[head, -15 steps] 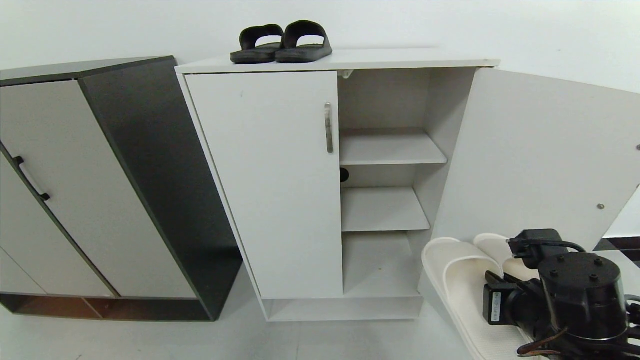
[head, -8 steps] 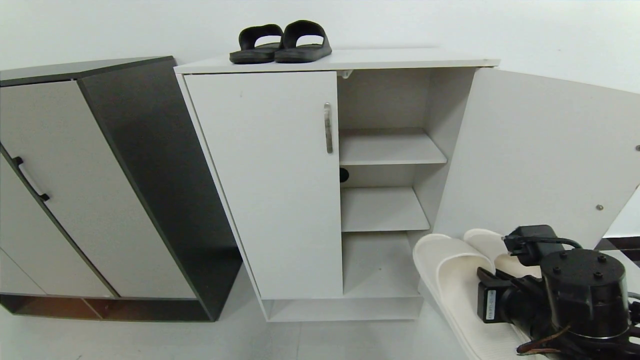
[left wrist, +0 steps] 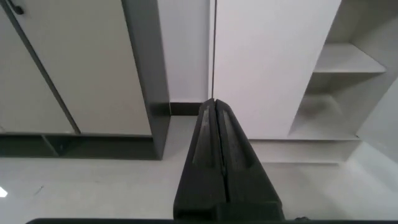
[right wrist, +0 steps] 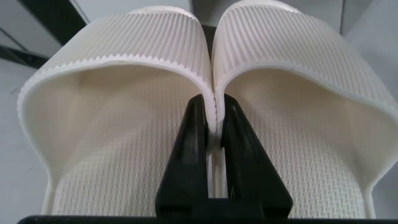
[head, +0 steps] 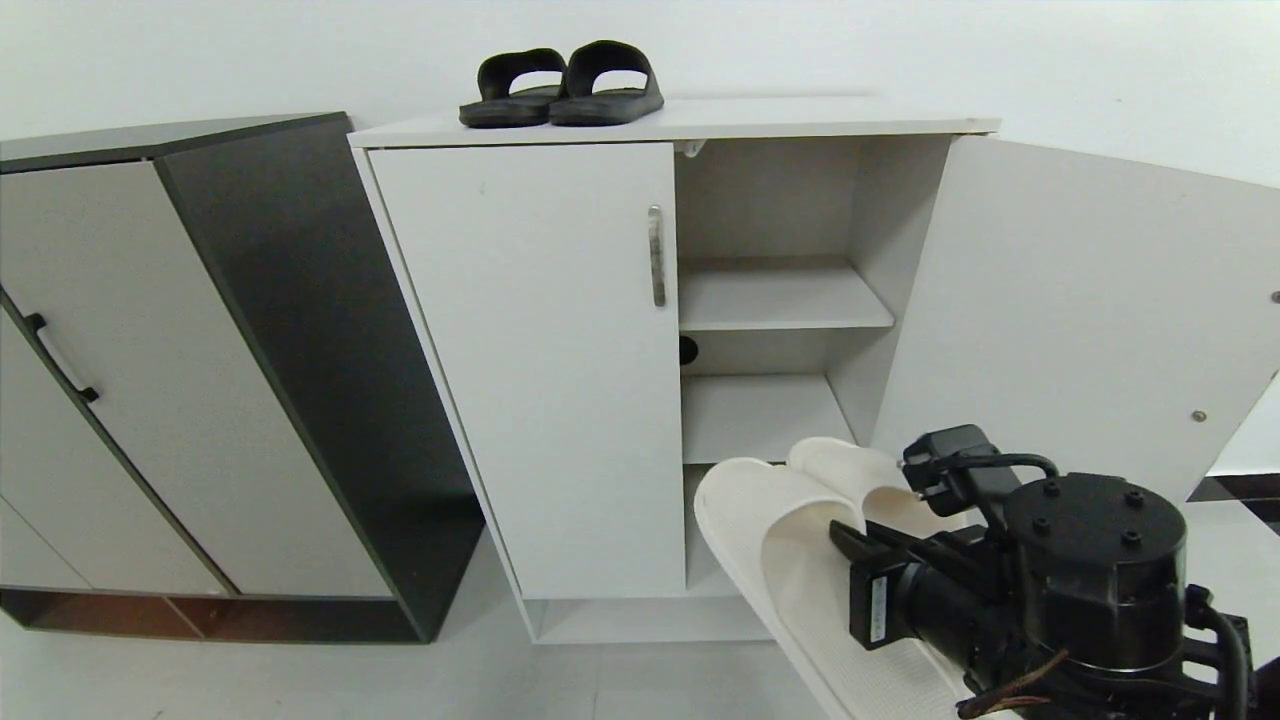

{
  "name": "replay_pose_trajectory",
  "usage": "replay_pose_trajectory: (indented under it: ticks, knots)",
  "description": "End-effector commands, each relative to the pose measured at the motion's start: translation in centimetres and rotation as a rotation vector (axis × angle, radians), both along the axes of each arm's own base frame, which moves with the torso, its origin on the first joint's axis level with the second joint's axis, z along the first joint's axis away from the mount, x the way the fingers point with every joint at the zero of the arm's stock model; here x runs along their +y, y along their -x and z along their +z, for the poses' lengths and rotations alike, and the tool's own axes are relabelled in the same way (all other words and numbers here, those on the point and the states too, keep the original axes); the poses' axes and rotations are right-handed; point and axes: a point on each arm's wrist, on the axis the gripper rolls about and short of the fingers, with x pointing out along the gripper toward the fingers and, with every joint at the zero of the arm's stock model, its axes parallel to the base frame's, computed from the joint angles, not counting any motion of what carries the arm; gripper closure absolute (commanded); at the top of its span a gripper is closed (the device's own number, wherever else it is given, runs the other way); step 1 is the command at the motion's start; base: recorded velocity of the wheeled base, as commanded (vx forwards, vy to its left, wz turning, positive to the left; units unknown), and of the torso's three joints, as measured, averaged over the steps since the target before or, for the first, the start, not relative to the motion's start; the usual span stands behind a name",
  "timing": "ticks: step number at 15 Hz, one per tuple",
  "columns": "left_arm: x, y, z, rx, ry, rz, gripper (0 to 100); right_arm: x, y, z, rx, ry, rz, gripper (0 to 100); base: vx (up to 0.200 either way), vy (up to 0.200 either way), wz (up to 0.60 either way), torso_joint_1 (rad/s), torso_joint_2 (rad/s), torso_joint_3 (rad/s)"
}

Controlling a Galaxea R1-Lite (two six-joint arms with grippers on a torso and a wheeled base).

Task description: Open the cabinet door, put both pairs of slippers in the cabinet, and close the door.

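Observation:
My right gripper (right wrist: pixel 212 124) is shut on the white slippers (right wrist: pixel 205 81), pinching the two inner strap edges together. In the head view the white slippers (head: pixel 790 520) hang in front of the open right half of the white cabinet (head: pixel 760 420), level with its lowest compartment. The right door (head: pixel 1070 310) stands swung open; the left door (head: pixel 540 360) is closed. A pair of black slippers (head: pixel 565 85) rests on the cabinet top. My left gripper (left wrist: pixel 214 109) is shut with nothing in it, low above the floor before the closed left door.
A dark grey cabinet (head: pixel 200 380) with a light door stands to the left of the white one. Two shelves (head: pixel 780 295) divide the open half, all bare. Pale floor (head: pixel 500 680) lies in front of both cabinets.
My right arm has carried the white slippers leftward and up, from beside the open door to in front of the cabinet's open lower compartment.

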Motion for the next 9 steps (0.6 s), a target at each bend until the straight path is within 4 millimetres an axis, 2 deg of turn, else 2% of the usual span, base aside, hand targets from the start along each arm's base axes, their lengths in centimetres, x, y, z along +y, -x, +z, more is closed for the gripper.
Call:
replay_pose_trajectory:
  ticks: [1,4,7,9]
  knots:
    - [-0.1,-0.6,0.2,0.076,-0.021,0.019,100,1.7,-0.6,-0.7,0.004,0.019,0.030,100,0.000,0.000,0.00,0.000,0.00,0.000]
    - [-0.1,-0.4,0.1,0.056,-0.030,0.021,100,2.9,0.0,-1.0,-0.002,0.016,0.064,100,0.000,0.000,0.00,0.000,0.00,0.000]
    - [-0.1,-0.4,0.1,0.053,-0.034,0.010,100,2.7,0.2,-1.3,0.002,0.020,0.067,100,0.000,0.000,0.00,0.000,0.00,0.000]
    - [-0.1,-0.1,0.1,0.002,0.000,-0.066,100,2.8,0.2,-1.4,0.001,0.019,0.067,100,0.000,0.000,0.00,0.000,0.00,0.000]
